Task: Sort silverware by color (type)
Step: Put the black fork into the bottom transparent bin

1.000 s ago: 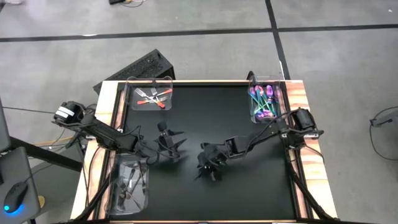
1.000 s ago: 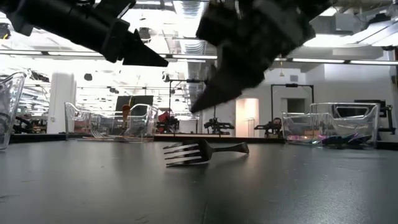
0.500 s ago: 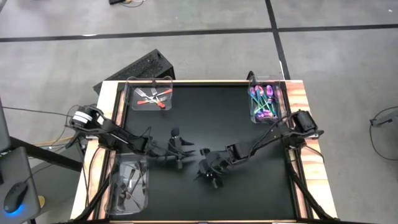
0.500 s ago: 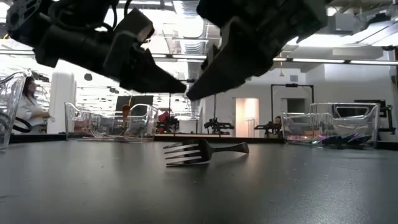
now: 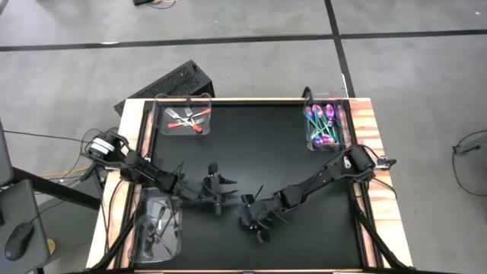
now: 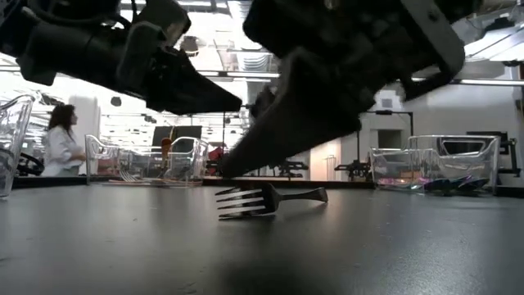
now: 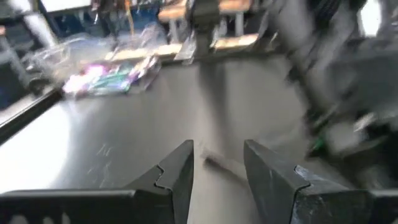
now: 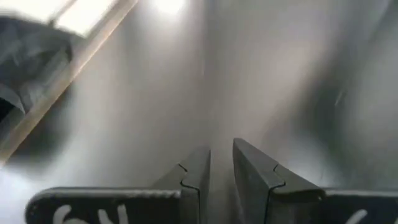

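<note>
High view is showing both arms working low over the black tabletop [image 5: 304, 175], near its middle and toward the front edge. Left gripper [image 5: 225, 183] is hovering just left of centre, fingers [image 7: 177, 174] parted with a gap between them. In the left wrist view a dark fork [image 7: 225, 167] is lying on the mat just ahead of that gap, not touched. Low view is showing the same fork [image 6: 270, 199] lying flat on the tabletop, tines pointing left, both grippers hanging above it.

Right gripper [image 5: 255, 217] is sitting just right of the left one, closer to the front edge, fingers [image 8: 194, 177] nearly together with only a slim gap and holding nothing; bare mat beneath.

Sorted pieces: purple-teal silverware [image 5: 323, 122] is lying in the clear bin [image 5: 338, 100] at the back right corner. Orange-handled silverware [image 5: 188, 118] is lying in the clear tray [image 5: 162, 101] at the back left corner. Dark silverware [image 5: 160, 222] is lying in the bin [image 5: 142, 245] at the front left edge.

A person in a white top [image 6: 62, 149] is standing in the room beyond the table, seen in the low view.
</note>
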{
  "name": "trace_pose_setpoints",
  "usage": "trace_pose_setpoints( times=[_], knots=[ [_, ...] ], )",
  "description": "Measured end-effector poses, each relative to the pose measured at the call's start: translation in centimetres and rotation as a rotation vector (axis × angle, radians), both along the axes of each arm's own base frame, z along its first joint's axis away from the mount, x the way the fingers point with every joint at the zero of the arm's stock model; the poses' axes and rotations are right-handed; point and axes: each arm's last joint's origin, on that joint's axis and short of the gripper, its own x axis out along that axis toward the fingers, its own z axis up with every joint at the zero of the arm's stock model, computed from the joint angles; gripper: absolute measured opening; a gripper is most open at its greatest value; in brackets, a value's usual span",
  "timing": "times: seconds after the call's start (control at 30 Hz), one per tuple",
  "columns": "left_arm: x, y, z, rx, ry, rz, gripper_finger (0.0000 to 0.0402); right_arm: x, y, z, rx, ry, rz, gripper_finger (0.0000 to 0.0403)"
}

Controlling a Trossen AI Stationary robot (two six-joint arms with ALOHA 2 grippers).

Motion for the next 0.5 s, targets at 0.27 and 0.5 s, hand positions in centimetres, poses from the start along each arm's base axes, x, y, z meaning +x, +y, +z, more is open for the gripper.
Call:
trace_pose_setpoints(
  times=[0.27,0.5],
  knots=[
    [-0.1,-0.7,-0.1,0.037,-0.017,-0.001,0.0128,0.1,-0.3,0.5,-0.028,0.031,0.006,0.0102],
    [-0.2,-0.8,-0.1,0.046,-0.015,0.014,0.0128,0.1,-1.5,0.7,-0.078,0.061,0.016,0.0192]
  ],
)
